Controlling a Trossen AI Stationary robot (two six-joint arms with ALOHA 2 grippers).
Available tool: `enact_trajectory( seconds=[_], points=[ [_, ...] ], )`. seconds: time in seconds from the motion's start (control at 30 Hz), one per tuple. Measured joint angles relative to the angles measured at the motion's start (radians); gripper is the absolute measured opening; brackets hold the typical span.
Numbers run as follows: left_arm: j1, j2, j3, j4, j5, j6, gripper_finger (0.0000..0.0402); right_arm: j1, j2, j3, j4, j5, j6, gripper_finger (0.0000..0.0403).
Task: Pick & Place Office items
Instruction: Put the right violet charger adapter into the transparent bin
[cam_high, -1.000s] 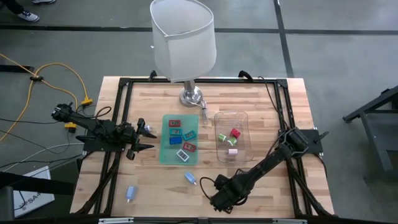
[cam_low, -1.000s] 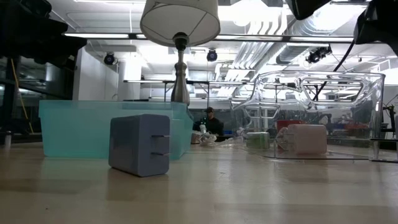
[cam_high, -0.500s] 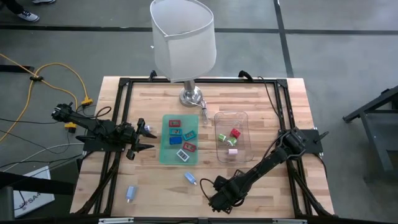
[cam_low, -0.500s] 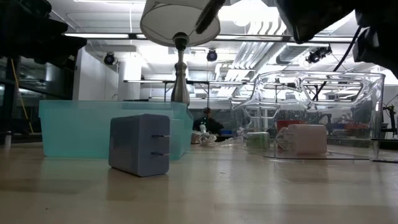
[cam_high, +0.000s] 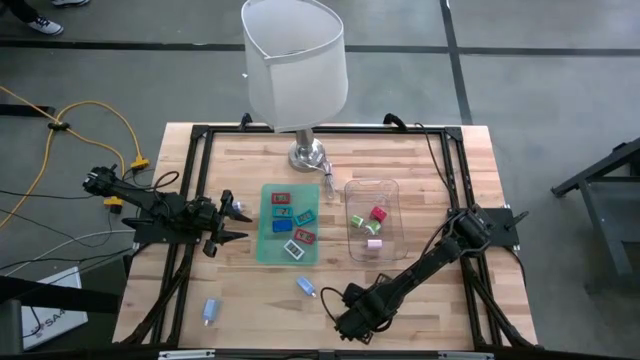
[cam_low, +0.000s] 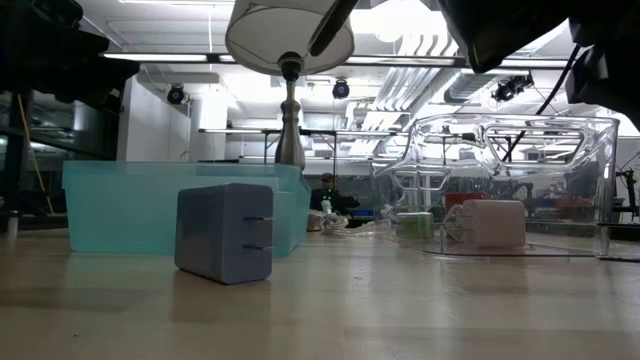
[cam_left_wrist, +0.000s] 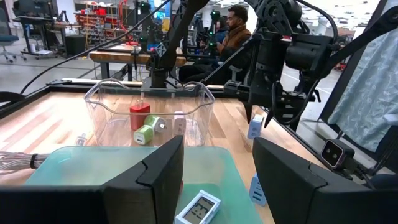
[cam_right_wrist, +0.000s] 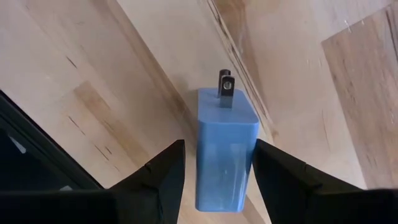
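Note:
My right gripper (cam_high: 337, 303) hangs over the table's near middle, part open over a light-blue plug charger (cam_right_wrist: 227, 146); the left wrist view also shows this charger (cam_left_wrist: 255, 126). A second light-blue charger (cam_high: 307, 287) lies on its side on the wood beside the mat. A third (cam_high: 210, 311) lies near the near-left corner. Several flat red, blue and teal pieces lie on the green mat (cam_high: 264, 250). Red, green and pink pieces sit in the clear tray (cam_high: 393, 240). My left gripper (cam_high: 238, 222) waits open, left of the mat. My right gripper is open around the light-blue charger at the two long sides of its body (cam_right_wrist: 205, 155), one finger (cam_right_wrist: 163, 175) on each side. The fingers point down from above and lie along it. The charger still rests on the wood, its two prongs (cam_right_wrist: 224, 84) pointing away from the wrist.
A lamp with a white shade (cam_high: 296, 62) stands on its metal base (cam_high: 307, 155) at the far middle. A black frame (cam_high: 200, 135) runs round the table's edges. Bare wood lies between the near edge and the mat. People sit in the room beyond.
My right arm has shifted a little with the charger not yet in its hold. In the low view more of its dark bulk and one finger now show at the top. The left arm and the pieces on the table have kept still.

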Motion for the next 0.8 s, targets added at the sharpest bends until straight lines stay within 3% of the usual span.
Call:
enact_trajectory(
  seconds=[0.17,0.47,0.8],
  points=[
    [0.000,0.000,0.000,0.000,0.000,0.000,0.0186,0.000,0.000,0.000,-0.001,0.004,0.000,0.0166],
    [0.000,0.000,0.000,0.000,0.000,0.000,0.0186,-0.002,-0.001,0.000,-0.001,0.007,0.000,0.0119],
    [0.000,0.000,0.000,0.000,0.000,0.000,0.0186,-0.002,-0.001,0.000,0.000,0.007,-0.007,0.0118]
  ],
)
